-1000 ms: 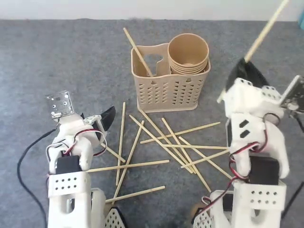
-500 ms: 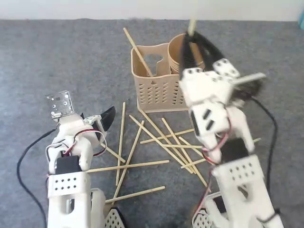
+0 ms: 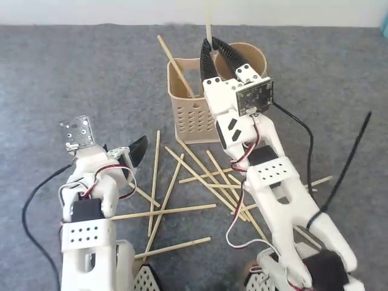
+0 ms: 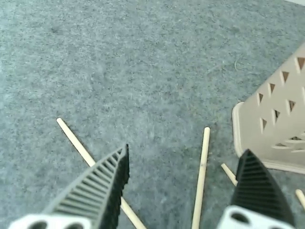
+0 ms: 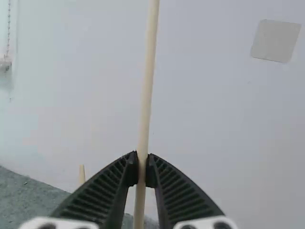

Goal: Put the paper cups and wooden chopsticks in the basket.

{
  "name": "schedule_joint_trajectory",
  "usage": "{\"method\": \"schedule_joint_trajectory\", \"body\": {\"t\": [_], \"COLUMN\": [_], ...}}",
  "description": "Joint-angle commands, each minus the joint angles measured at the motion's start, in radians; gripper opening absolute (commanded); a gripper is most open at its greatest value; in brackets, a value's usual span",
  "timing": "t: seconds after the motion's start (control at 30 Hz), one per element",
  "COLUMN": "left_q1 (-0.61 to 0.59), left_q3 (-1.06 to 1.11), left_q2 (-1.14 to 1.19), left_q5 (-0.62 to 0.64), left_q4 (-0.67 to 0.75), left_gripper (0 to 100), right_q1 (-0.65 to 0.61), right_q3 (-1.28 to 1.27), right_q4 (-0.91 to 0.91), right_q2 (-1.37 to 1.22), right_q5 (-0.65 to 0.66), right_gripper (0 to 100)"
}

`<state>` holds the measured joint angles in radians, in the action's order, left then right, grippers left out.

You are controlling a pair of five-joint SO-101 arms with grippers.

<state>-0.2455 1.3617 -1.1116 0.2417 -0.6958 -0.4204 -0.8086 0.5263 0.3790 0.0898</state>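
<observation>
The beige perforated basket (image 3: 193,115) stands at the table's far middle, with stacked paper cups (image 3: 254,56) in its right compartment and one chopstick (image 3: 174,62) leaning in the left one. My right gripper (image 3: 211,45) hangs over the basket, shut on a wooden chopstick (image 3: 208,21) that points upward; the right wrist view has the stick (image 5: 148,71) pinched between the jaws (image 5: 141,164). My left gripper (image 3: 126,149) stands open low over the carpet, left of the basket, holding nothing (image 4: 186,153). Several chopsticks (image 3: 163,212) lie scattered in front of the basket.
Grey carpet covers the table. In the left wrist view, a loose chopstick (image 4: 201,167) lies between the fingers' line and the basket's corner (image 4: 276,119), and another (image 4: 76,140) lies on the far side. A black cable (image 3: 348,170) rises at the right.
My right arm swung left from the table's right side to above the basket, carrying the chopstick and tipping it upright. The left arm has kept still.
</observation>
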Motion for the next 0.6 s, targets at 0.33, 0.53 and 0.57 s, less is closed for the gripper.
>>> {"method": "schedule_joint_trajectory", "body": {"t": [0.33,0.53,0.57], "left_q1": [0.006,0.003,0.002], "left_q3": [-0.005,-0.005,-0.005], "left_q2": [-0.023,-0.021,-0.017], "left_q5": [-0.009,-0.006,-0.006], "left_q4": [0.0,0.003,0.015], "left_gripper": [34,34,34], "right_q1": [-0.01,-0.019,-0.019], "right_q3": [0.003,-0.003,-0.006], "right_q4": [0.038,0.016,-0.015], "right_q2": [-0.033,0.021,0.051], "right_q5": [-0.078,-0.077,-0.077], "right_gripper": [14.1,14.1,14.1]}}
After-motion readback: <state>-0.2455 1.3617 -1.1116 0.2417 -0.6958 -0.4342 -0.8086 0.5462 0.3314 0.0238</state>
